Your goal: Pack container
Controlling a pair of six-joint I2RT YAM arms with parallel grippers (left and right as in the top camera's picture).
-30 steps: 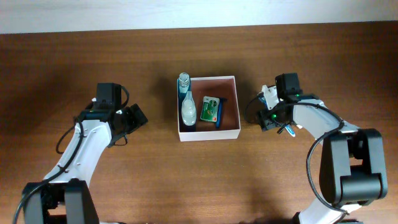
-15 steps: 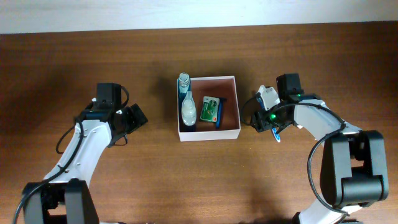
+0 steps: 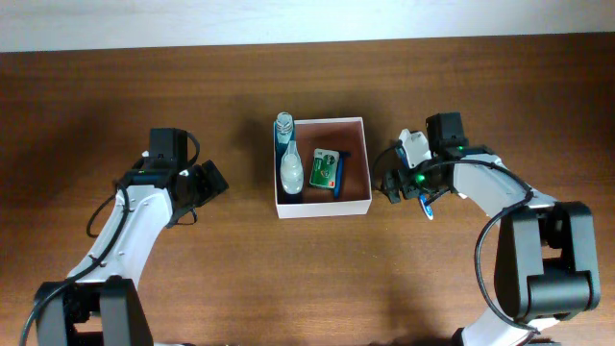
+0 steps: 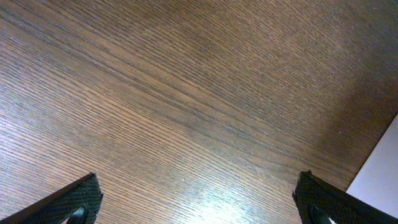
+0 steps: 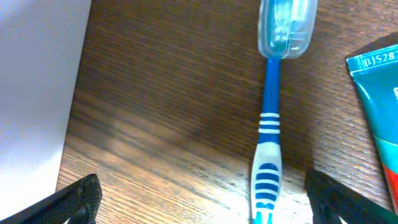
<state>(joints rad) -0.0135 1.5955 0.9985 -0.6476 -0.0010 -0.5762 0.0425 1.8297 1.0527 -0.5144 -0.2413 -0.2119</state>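
1. The container [image 3: 323,207] sits at mid-table between the two arms. Inside it, a clear bottle [image 3: 289,163] lies along the wall facing the left arm, with its neck over the rim. A green packet [image 3: 325,169] lies beside the bottle, nearer the container's middle.
2. The step in hand looks like fetching the next toiletry. The right gripper [image 3: 394,185] hovers just outside the container's wall [image 5: 37,81], over a blue toothbrush [image 5: 268,155] lying on the wood.
3. The right gripper's fingers [image 5: 74,199] are spread wide and grip nothing. The toothbrush handle lies between them, off-centre, on the side away from the container.
4. A teal tube [image 5: 379,93] lies just beyond the toothbrush, farther from the container.
5. The left gripper [image 4: 199,202] is well apart from the container, with its fingers spread over bare wood and nothing between them.
6. The next move probably calls for centring on the thin handle, lowering, and closing without catching the tube. Then comes a lift over the container's wall.
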